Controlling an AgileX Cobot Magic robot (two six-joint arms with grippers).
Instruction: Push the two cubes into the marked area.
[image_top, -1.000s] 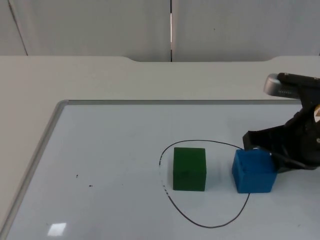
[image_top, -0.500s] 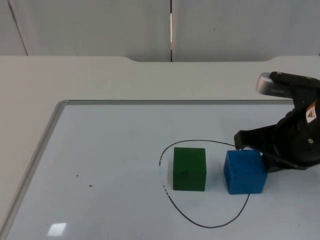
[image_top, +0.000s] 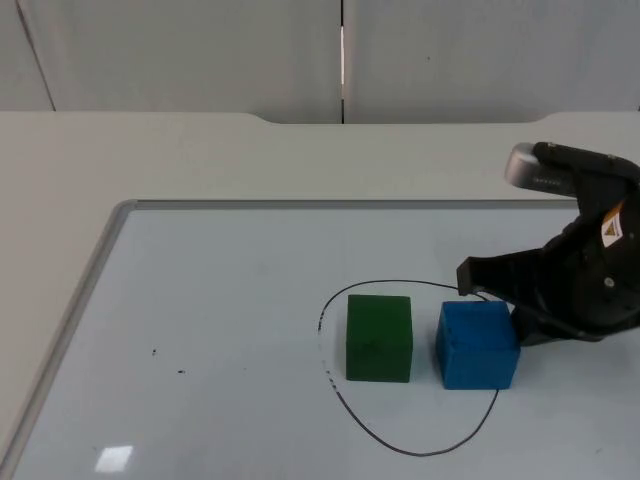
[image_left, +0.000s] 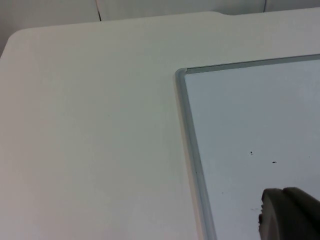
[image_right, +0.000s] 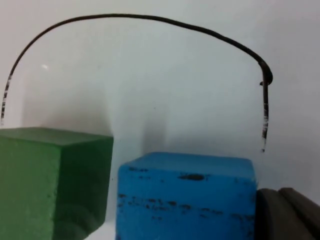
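Note:
A green cube (image_top: 379, 338) stands inside the black drawn loop (image_top: 420, 452) on the whiteboard. Just to its right, with a small gap between them, a blue cube (image_top: 477, 345) sits mostly inside the loop, its right side over the line. My right gripper (image_top: 500, 297) rests against the blue cube's right rear side. In the right wrist view the blue cube (image_right: 186, 195) is close up beside the green cube (image_right: 52, 180), the loop line (image_right: 150, 19) curves beyond them, and the right gripper (image_right: 286, 214) touches the blue cube. My left gripper (image_left: 289, 215) waits over the whiteboard's left part.
The whiteboard (image_top: 200, 300) has a grey metal frame (image_top: 88, 290) along its left and far sides, with white table around it. The frame's corner (image_left: 181, 74) lies ahead of the left arm. A grey partition wall (image_top: 200, 50) closes the back.
My right gripper has moved left, pushing the blue cube leftward across the loop line and closer to the green cube. The green cube has stayed put.

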